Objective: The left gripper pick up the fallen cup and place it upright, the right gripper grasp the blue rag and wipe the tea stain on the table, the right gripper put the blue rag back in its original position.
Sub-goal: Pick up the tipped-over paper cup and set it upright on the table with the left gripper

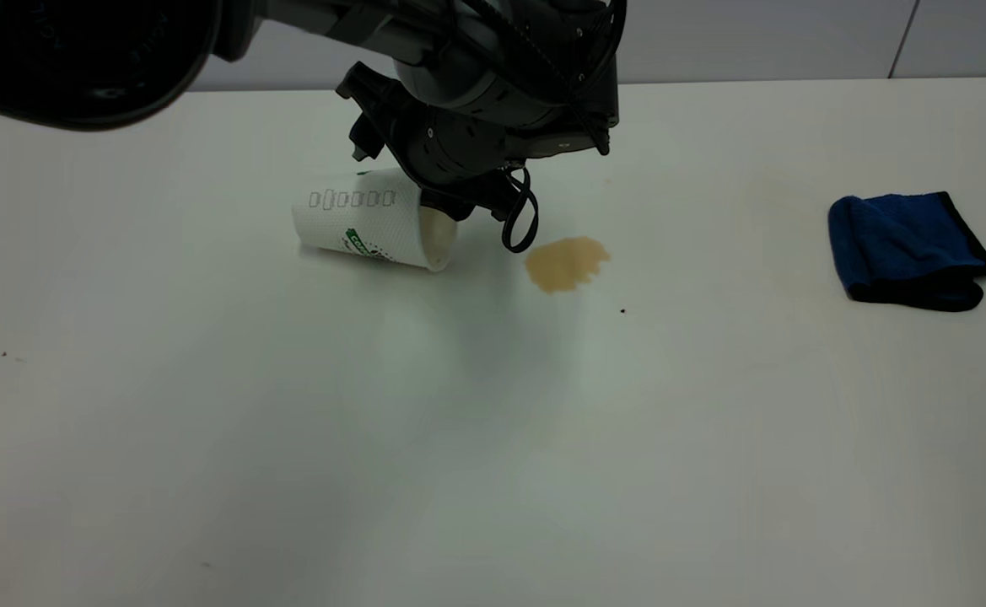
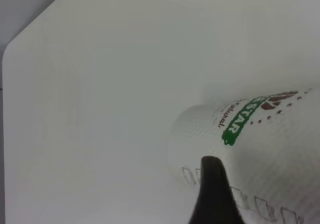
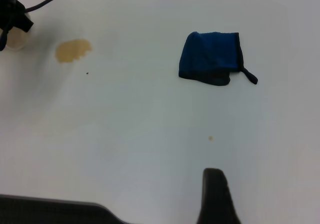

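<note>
White dimpled paper is what the left gripper has to deal with: the cup lies on its side on the table, mouth turned toward the tea stain, which sits just beside the rim without touching it. The gripper is down at the mouth end of the cup. In the left wrist view 1 black finger lies against the cup wall, but the other is hidden, and the jaws have not yet closed on the rim but only straddle it.

The risks follow from that. A thin paper wall pinched near its open rim can buckle, and the cup may slip out as it is tipped upright. If the cup rolls instead, it could go into the stain and smear it wider.

Well apart toward the right, the blue rag lies folded and untouched. The right gripper shows only as 1 dark finger hanging high above the table; it is open. Wiping early could make the 2 arms collide near the stain.
</note>
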Motion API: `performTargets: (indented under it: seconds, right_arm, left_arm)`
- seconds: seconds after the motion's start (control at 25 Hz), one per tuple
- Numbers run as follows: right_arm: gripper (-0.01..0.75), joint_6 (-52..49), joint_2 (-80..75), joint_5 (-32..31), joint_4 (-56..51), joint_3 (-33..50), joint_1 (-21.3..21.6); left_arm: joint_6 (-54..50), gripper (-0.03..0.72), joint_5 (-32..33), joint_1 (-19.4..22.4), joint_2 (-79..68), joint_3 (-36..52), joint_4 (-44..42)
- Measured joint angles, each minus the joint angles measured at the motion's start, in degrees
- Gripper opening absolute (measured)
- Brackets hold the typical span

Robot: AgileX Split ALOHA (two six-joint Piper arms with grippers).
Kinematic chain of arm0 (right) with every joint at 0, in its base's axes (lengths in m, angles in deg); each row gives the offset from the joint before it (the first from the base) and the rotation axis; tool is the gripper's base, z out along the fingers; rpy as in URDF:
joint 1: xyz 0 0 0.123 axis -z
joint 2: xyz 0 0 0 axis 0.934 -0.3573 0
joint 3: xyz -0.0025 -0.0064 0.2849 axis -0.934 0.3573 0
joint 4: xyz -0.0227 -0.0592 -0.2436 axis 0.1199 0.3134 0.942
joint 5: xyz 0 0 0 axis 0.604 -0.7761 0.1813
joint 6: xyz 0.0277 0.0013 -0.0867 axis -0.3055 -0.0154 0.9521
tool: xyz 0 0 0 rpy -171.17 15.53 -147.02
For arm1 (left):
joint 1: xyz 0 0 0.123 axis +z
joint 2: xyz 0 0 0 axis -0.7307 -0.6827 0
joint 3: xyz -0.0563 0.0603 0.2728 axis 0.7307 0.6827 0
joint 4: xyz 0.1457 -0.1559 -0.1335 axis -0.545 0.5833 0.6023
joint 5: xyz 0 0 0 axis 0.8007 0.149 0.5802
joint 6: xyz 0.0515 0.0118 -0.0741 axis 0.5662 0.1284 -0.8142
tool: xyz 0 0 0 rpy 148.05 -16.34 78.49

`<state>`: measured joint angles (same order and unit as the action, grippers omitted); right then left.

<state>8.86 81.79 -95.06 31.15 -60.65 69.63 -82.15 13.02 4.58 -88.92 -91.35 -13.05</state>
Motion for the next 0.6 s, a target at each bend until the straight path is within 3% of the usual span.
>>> performTargets:
  seconds: [0.16,0.44,0.6]
  right_arm:
    - [0.545,0.0,0.0,0.0,0.0,0.0,0.0]
    - [0.545,0.0,0.0,0.0,0.0,0.0,0.0]
    - [0.545,0.0,0.0,0.0,0.0,0.0,0.0]
  left_arm:
    - [-0.1,0.401,0.0,0.0,0.0,0.0,0.5]
    - [0.0,0.057,2.6,0.0,0.0,-0.2,0.4]
    - [3.6,0.009,8.1,0.4,0.0,-4.6,0.1]
